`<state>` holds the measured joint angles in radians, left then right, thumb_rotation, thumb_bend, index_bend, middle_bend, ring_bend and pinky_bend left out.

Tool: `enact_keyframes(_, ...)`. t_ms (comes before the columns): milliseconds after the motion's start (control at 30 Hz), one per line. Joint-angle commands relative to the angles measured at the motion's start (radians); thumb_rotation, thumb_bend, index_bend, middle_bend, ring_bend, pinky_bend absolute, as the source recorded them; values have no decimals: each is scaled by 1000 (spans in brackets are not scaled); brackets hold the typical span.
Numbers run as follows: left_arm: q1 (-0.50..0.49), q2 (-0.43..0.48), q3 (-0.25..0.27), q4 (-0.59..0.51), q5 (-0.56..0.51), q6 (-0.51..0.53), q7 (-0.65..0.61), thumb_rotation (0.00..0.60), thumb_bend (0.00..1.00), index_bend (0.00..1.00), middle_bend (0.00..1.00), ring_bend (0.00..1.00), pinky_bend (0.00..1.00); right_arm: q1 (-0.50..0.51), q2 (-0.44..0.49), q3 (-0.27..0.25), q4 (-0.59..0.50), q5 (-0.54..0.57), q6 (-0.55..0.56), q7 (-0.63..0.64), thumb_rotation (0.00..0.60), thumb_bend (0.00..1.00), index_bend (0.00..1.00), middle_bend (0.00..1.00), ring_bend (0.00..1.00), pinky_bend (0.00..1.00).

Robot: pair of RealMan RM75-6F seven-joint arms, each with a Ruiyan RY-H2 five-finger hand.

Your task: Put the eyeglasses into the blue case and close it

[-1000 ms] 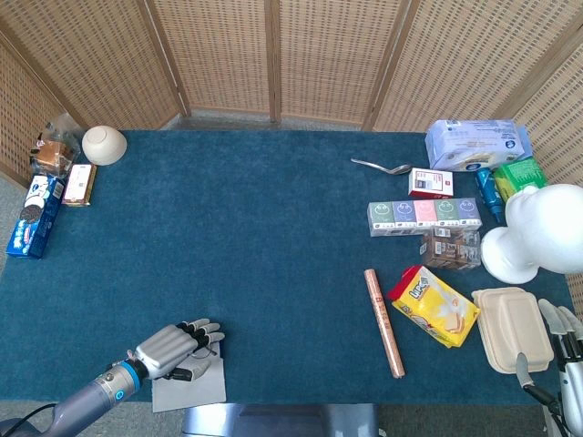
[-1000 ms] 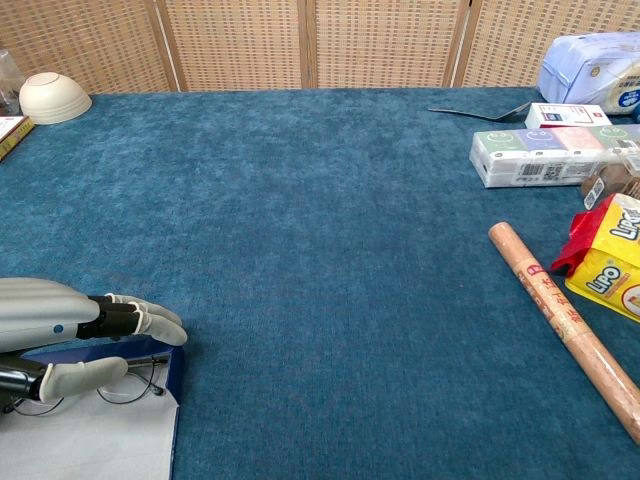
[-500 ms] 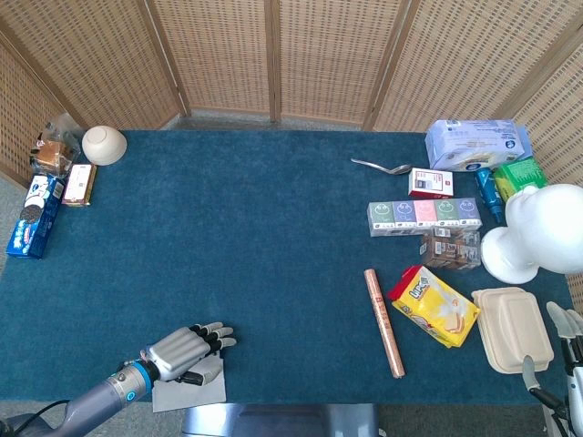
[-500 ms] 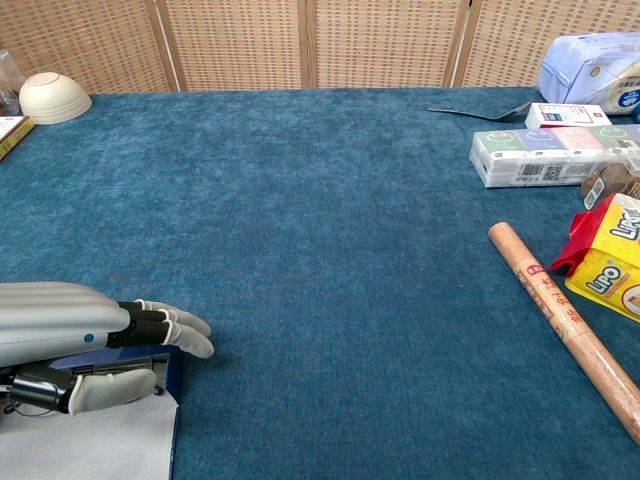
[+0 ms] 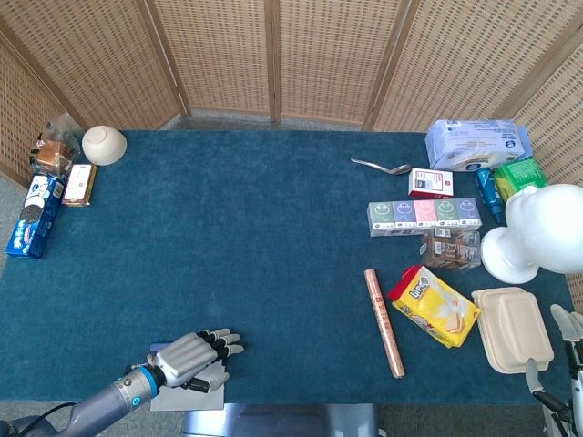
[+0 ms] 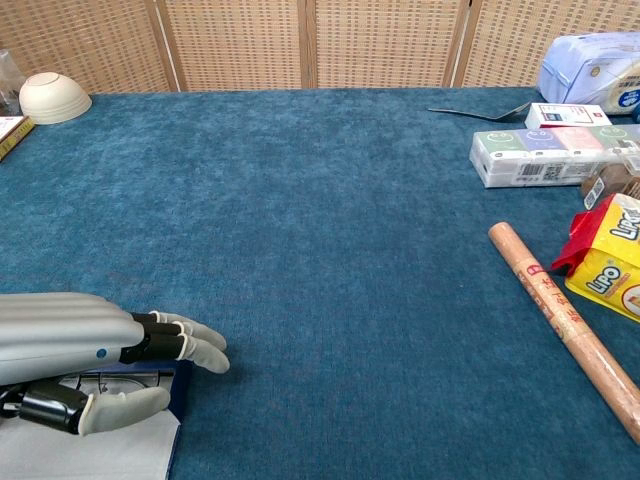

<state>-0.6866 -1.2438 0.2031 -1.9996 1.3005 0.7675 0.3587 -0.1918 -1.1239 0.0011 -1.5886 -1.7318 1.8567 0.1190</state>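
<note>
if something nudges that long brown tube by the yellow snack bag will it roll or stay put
The tube looks round and lies flat on the blue cloth, so a sideways nudge would probably roll it. The yellow snack bag sits close on one side and might stop it. It looks stiff and likely light, perhaps a wrapped roll.

1. One white bowl (image 5: 104, 144).
2. One spoon (image 5: 381, 167).
3. One rolling pin (image 5: 384, 321).
4. One yellow snack bag (image 5: 434, 305).
5. One lidded takeaway box (image 5: 513, 328).
6. Two hands: left hand (image 5: 189, 354), right hand (image 5: 567, 364).

A staged test space: a blue-carpeted table (image 5: 273, 237) fenced by wicker screens (image 5: 273, 55), with groceries (image 5: 433, 305) lying well away from any fingers.
</note>
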Motion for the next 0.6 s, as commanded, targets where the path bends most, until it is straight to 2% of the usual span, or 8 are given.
enact_keyframes(33, 1, 0, 1, -4, 1, -1, 1, 0, 443, 96, 48, 0, 166, -2, 0, 0, 1, 1, 3, 2, 487, 479, 0, 139, 126, 348)
enact_keyframes(600, 26, 4, 18, -8, 15, 17, 6, 0, 443, 95, 43, 0, 166, 0, -5, -1, 7, 0, -1, 9, 491, 478, 0, 139, 126, 348)
